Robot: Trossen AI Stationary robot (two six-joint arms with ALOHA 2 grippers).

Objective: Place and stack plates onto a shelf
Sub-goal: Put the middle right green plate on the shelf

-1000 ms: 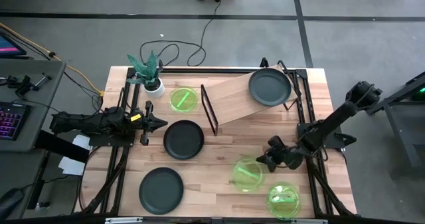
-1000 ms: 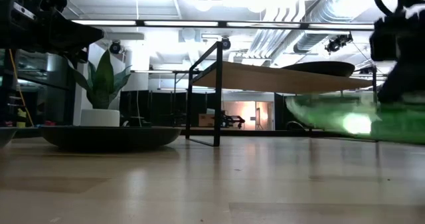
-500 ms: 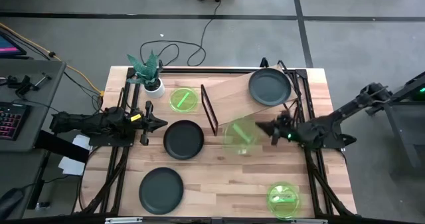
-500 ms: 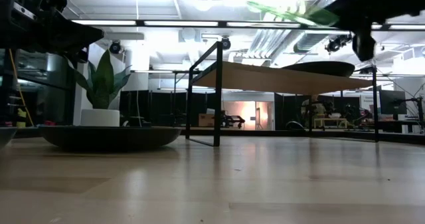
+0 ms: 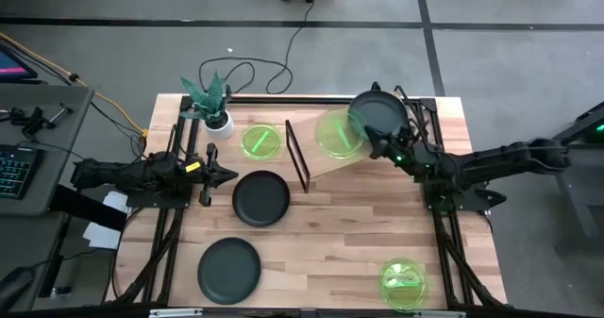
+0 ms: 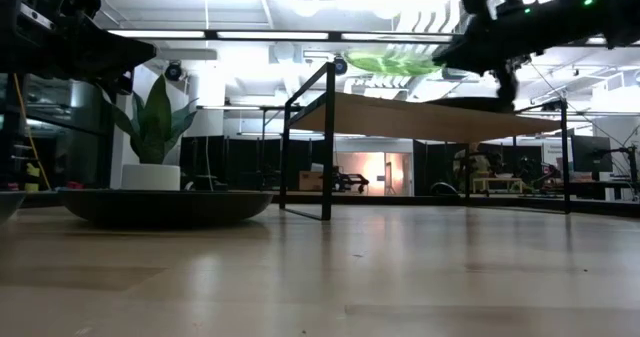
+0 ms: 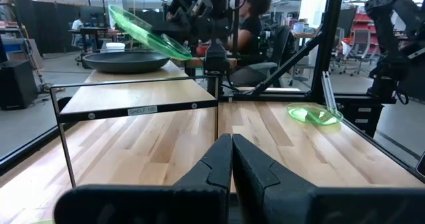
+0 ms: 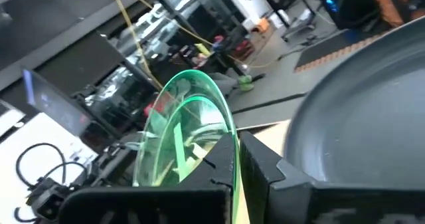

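Nearest the front edge of the light wooden counter (image 5: pixel 311 261), a round matte dark grey plate (image 5: pixel 228 268) lies at the left and a small translucent neon-green plate (image 5: pixel 403 285) lies at the right, well apart from each other. Farther back, a second dark grey plate (image 5: pixel 261 197) rests near the middle of the counter. Just to its left waits the left claw (image 5: pixel 223 175), its two dark fingers pressed together and holding nothing, at the end of an arm reaching in from the left side.

Beyond that stands the shelf, a tilted light-wood rectangular board (image 5: pixel 326 148) on a thin black metal frame. The right arm stretches in from the right, and the right claw (image 5: pixel 370 139) is clamped on the rim of another translucent neon-green plate (image 5: pixel 337 133), held in the air above the shelf board. In the low view this green plate (image 6: pixel 392 62) is clearly above the board, not touching it. A third dark grey plate (image 5: pixel 382 117) sits on the far right part of the shelf, just beside the held green plate.

To the left of the shelf, a third neon-green plate (image 5: pixel 261 141) lies flat on the counter. At the far left corner stands a white pot with a green plant (image 5: pixel 212 106).
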